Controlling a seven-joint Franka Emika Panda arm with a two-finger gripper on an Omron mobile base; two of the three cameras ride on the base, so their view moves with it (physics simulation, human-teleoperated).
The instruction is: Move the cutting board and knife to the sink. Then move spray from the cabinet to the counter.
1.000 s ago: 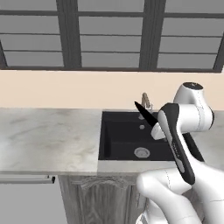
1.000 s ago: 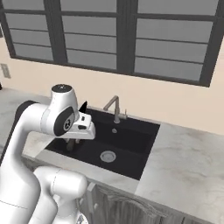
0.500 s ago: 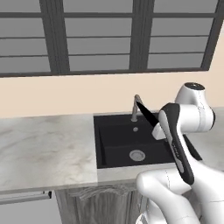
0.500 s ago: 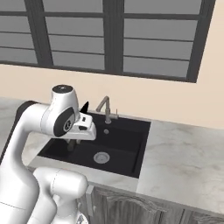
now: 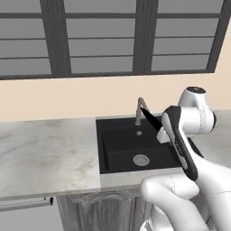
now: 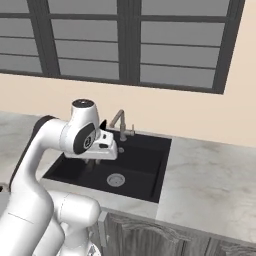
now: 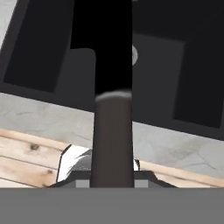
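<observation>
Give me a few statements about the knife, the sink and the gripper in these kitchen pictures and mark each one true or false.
1. The gripper is shut on the knife. True.
2. The knife lies flat on the sink floor. False: it is held in the air above the sink.
3. The sink basin is black with a round drain. True.
4. The faucet stands at the front edge of the sink. False: it stands at the back edge, by the wall.
5. The counter is dark wood. False: it is pale marbled stone.
</observation>
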